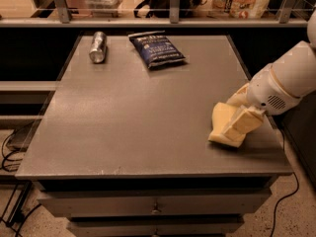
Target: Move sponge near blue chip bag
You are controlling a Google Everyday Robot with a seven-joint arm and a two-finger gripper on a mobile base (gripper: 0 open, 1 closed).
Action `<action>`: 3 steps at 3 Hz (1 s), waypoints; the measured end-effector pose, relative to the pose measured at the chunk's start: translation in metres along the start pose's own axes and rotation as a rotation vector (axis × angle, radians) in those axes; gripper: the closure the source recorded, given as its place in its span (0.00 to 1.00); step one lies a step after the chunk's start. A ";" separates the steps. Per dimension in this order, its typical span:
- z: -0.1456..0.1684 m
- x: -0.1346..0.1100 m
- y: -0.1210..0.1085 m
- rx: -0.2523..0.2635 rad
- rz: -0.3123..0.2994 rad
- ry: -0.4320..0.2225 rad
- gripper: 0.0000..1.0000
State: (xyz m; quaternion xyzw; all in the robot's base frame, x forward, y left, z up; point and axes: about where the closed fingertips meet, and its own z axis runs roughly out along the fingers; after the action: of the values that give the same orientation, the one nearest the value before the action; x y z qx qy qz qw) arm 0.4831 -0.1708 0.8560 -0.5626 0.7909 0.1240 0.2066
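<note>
The sponge [219, 122], a pale yellow foam slab, lies on the grey table [138, 117] near its right front corner. My gripper [240, 110] comes in from the right on a white arm [286, 83] and sits right at the sponge, over its right side, partly hiding it. The blue chip bag [157, 49], dark navy with white lettering, lies flat at the back middle of the table, far from the sponge.
A silver can [98, 47] lies on its side at the back left, left of the bag. A railing and shelf with packages run behind the table. Drawers are under the front edge. Cables lie on the floor at left and right.
</note>
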 end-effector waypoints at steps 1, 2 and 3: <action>-0.017 -0.017 -0.003 0.029 -0.025 -0.025 0.88; -0.043 -0.045 -0.018 0.088 -0.056 -0.070 1.00; -0.081 -0.087 -0.052 0.188 -0.094 -0.136 1.00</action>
State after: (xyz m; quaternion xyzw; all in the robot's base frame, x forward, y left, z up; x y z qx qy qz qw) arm 0.5414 -0.1498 0.9703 -0.5676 0.7558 0.0772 0.3173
